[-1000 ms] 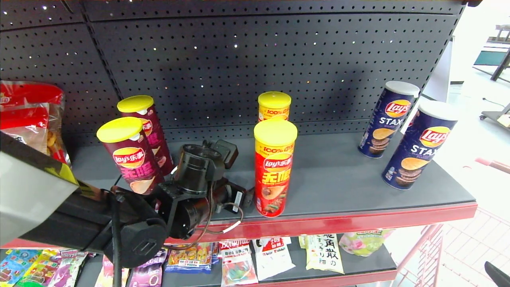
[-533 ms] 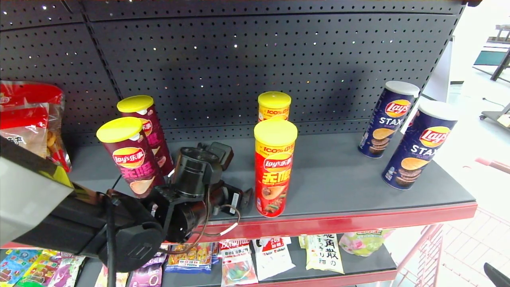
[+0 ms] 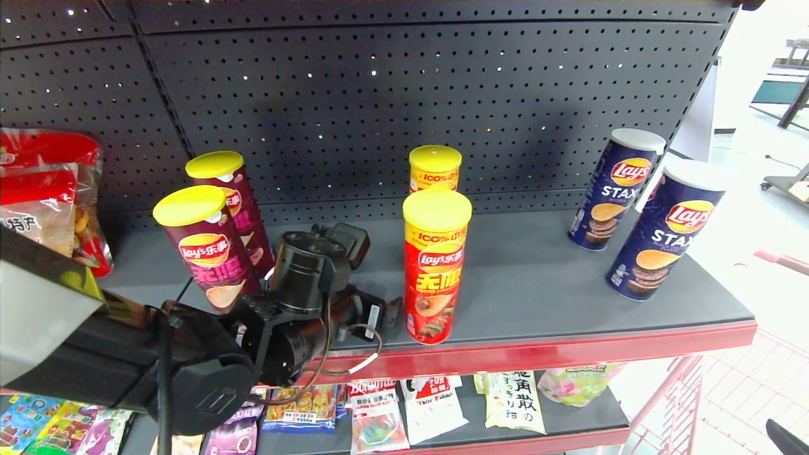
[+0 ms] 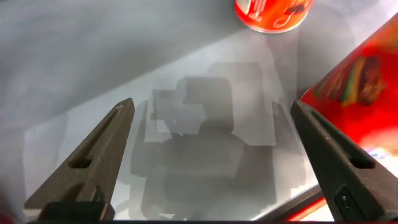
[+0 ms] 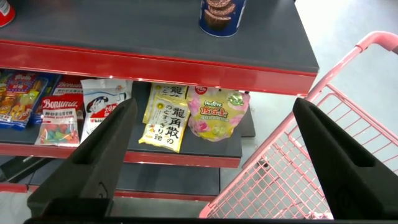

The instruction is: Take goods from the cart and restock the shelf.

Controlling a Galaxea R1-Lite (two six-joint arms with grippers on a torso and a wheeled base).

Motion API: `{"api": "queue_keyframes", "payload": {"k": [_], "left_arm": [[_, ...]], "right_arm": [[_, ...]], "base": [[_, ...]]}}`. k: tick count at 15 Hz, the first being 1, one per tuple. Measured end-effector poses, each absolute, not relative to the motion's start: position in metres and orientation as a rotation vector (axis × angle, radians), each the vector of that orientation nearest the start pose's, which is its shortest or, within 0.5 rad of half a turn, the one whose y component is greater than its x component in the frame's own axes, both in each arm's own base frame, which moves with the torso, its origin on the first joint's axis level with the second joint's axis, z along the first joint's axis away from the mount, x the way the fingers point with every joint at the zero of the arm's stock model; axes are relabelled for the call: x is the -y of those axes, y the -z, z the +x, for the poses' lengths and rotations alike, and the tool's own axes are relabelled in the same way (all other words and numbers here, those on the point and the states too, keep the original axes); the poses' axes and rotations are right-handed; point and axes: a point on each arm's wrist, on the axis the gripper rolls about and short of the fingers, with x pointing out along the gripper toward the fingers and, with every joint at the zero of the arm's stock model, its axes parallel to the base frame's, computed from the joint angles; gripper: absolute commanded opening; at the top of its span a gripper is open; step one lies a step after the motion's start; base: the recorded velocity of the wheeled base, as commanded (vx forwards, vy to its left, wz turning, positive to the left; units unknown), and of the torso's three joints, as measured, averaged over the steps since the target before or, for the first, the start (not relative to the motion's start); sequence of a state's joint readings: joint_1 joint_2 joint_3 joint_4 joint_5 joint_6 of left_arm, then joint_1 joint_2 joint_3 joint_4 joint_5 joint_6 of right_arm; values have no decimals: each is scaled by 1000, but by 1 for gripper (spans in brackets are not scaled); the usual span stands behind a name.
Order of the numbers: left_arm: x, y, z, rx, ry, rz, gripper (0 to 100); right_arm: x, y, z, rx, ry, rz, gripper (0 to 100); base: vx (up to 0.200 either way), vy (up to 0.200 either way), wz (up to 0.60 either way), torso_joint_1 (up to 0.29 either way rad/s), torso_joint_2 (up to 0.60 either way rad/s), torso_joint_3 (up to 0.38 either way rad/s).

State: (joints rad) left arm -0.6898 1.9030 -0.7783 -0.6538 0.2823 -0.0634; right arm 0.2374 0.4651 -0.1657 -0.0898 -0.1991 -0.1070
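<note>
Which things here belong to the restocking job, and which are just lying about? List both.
Job in hand:
shelf; pink cart; maroon cans; red cans; blue cans; left gripper and right gripper, both open and empty.

Lying about:
snack packets on the lower shelf; bagged snacks at far left; pegboard.

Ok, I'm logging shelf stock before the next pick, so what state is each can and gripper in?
Maroon chip cans with yellow lids, front and back: standing, lids on.
Red chip cans with yellow lids, front and back: standing, lids on.
Navy chip cans with white lids, nearer and farther: standing, lids on.
Left gripper: open, empty, above the grey shelf.
Right gripper: open, empty.
</note>
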Motion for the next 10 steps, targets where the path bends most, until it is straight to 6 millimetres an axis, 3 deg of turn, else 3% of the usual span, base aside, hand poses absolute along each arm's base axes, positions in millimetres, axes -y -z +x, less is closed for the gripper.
{"api": "queue_keyframes", "payload": {"k": [10], "left_arm": [[203,-113,252,-435,379,162,100]], "right_arm": [[0,-131,19,-216,-48,-155,100]], "base": [[0,0,0,0,0,0]]}}
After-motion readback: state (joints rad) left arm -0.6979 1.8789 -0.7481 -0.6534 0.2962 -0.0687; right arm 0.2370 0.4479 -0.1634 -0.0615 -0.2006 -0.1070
